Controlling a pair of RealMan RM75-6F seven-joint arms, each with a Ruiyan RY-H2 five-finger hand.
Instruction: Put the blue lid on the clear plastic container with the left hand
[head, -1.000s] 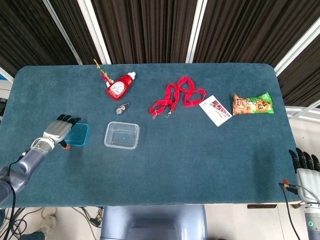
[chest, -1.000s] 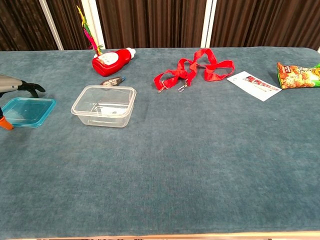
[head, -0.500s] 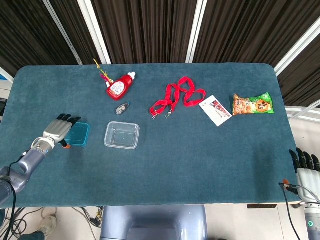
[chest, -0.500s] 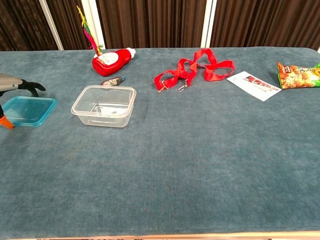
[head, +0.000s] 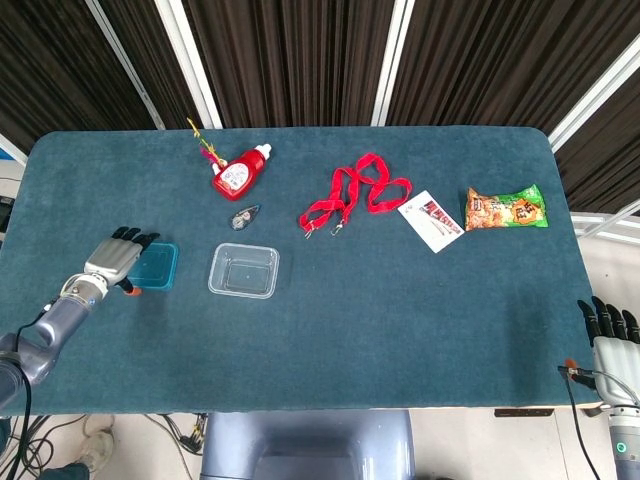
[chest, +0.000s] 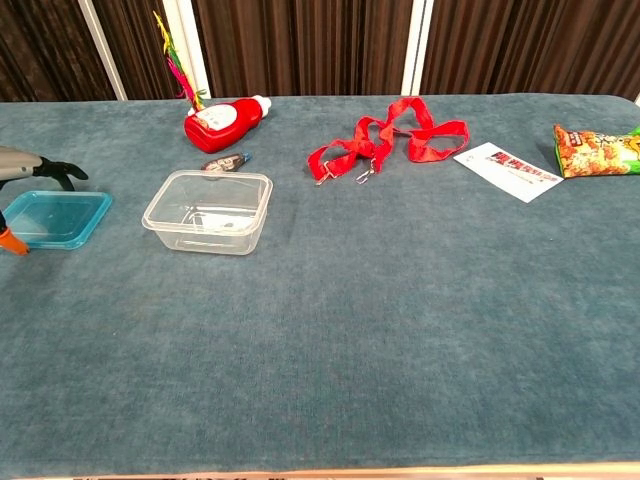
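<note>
The setting was a robot test room rather than a home: a teal fabric-covered tabletop (head: 400, 320) stood before dark pleated curtains (head: 300, 60) with white vertical posts (head: 392, 60), loose black cables (head: 40, 440) trailed on the floor under its edge, and unrelated household odds lay scattered across it.

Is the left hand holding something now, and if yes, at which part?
The left hand is at the left edge of the blue lid, fingers over it, but a firm hold cannot be told. The right hand holds nothing.
</note>
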